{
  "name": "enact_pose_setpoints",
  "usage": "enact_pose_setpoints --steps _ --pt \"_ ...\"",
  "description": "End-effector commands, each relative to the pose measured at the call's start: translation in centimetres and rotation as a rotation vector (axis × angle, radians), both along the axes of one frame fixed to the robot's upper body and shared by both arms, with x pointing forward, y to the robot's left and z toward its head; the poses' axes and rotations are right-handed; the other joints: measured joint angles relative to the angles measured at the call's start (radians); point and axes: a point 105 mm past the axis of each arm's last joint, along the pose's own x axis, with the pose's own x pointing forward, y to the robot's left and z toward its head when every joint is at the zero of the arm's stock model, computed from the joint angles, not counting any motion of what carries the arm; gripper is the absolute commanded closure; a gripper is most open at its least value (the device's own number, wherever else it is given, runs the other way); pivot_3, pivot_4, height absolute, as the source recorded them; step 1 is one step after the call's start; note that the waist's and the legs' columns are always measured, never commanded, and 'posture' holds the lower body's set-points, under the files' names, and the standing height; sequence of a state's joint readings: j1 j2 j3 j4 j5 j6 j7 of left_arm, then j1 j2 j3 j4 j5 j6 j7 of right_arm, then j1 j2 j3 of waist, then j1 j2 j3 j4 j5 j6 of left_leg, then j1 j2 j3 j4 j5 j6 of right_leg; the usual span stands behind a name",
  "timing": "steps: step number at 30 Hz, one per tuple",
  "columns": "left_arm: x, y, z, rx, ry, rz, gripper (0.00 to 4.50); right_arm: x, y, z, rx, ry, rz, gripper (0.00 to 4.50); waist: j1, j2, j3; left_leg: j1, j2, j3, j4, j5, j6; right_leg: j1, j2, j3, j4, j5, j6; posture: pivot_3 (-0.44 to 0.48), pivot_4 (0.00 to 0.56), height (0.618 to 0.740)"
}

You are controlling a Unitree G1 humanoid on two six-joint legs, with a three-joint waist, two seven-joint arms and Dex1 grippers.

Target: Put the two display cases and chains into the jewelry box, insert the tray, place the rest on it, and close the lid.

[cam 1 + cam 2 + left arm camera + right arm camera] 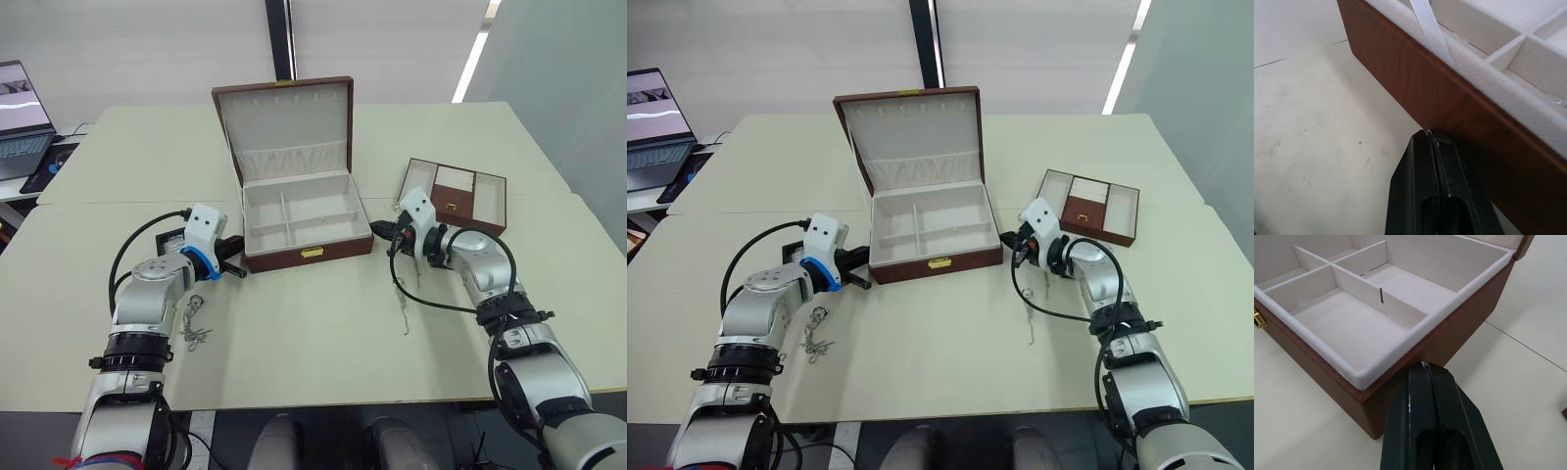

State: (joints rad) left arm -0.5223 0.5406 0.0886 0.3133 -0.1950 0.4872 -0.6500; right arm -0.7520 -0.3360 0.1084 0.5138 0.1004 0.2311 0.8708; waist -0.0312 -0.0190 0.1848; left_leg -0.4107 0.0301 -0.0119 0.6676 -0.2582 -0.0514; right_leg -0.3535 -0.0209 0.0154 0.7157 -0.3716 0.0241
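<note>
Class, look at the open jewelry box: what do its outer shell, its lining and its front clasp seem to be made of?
Jewelry box shell: brown, wood-grain look, matte, possibly veneer or faux leather. Lining: off-white, soft and fuzzy, likely velvet or flocked fabric. Clasp: shiny gold-coloured, probably metal.

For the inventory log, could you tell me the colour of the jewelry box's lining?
Cream-white lining in the jewelry box; right wrist view shows it best.
</note>
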Motion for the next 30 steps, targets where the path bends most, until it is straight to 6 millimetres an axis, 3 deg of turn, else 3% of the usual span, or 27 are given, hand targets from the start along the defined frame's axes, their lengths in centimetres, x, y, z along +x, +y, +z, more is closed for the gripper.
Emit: enact_pose_setpoints --steps 1,11,16,30 --pt "-0.7 -3.3 1.2 -0.014 -0.033 -0.162 4.50 -2.1 2.5 1.0 0.034 -0.006 0.154 4.47 0.000 0.000 0.000 0.000 0.000 0.000 0.000 0.000 0.000 0.000 0.000 0.000 0.000 0.000 0.000 0.000 0.150 0.740" --pt "-3.8 -4.0 -0.7 0.008 0.076 -0.267 4.50 -4.9 2.3 -0.3 0.039 0.068 0.203 4.47 0.000 0.000 0.000 0.001 0.000 0.000 -0.001 -0.002 0.003 0.001 0.000 0.000 0.000 0.000 0.000 0.000 0.150 0.740" --pt "-4.2 -3.6 -1.1 0.021 0.091 -0.250 4.50 -5.8 2.6 -0.5 0.043 0.088 0.229 4.47 0.000 0.000 0.000 0.001 0.000 -0.001 -0.001 -0.002 0.004 0.001 0.000 0.000 0.000 0.000 0.000 0.000 0.150 0.740" --pt "-4.0 -2.4 -1.1 0.037 0.080 -0.204 4.50 -5.0 1.3 -0.4 0.038 0.078 0.172 4.47 0.000 0.000 0.000 0.002 0.000 -0.001 -0.001 -0.002 0.004 0.001 0.000 0.000 0.000 0.000 0.000 0.000 0.150 0.740"
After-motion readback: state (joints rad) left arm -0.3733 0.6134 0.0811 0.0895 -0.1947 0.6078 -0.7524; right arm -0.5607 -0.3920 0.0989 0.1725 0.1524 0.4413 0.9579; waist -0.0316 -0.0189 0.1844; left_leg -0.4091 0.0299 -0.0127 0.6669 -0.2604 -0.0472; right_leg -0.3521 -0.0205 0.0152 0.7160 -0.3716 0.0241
